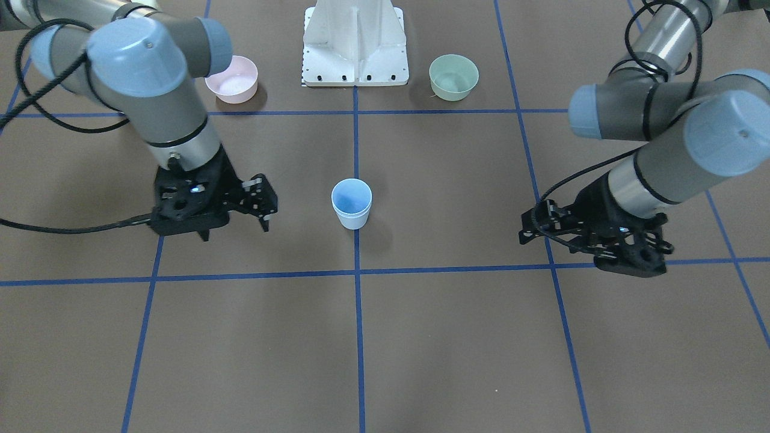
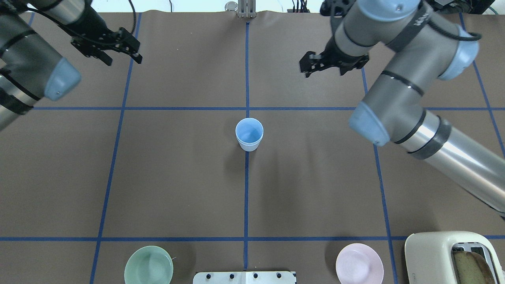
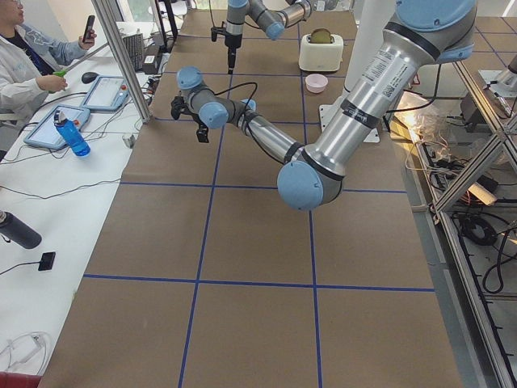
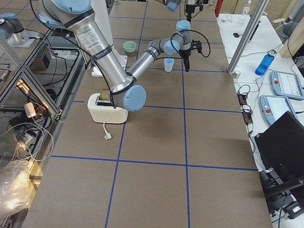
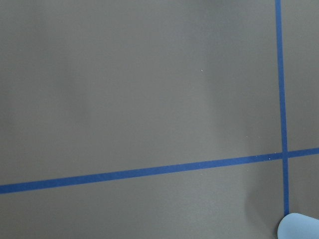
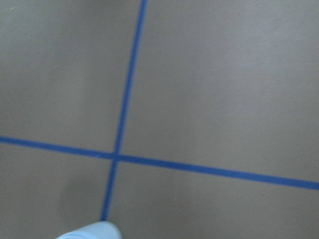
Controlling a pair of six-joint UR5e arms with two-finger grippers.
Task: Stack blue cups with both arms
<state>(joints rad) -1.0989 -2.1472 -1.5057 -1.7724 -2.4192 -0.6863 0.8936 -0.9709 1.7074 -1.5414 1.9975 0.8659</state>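
The two blue cups (image 1: 351, 204) stand upright, one nested in the other, on the blue tape line at the table's centre; they also show in the overhead view (image 2: 249, 135) and the exterior right view (image 4: 168, 64). My left gripper (image 1: 532, 227) (image 2: 123, 50) is open and empty, well off to its side of the cups. My right gripper (image 1: 257, 211) (image 2: 318, 65) is open and empty on the other side. A cup rim shows at the bottom edge of the left wrist view (image 5: 300, 227) and of the right wrist view (image 6: 92, 232).
A pink bowl (image 1: 232, 79) and a mint-green bowl (image 1: 453, 77) stand near the white pedestal (image 1: 356, 48). A cream toaster (image 2: 449, 256) sits at the near right corner. Blue tape lines cross the brown table. An operator (image 3: 24, 65) sits beyond the far edge.
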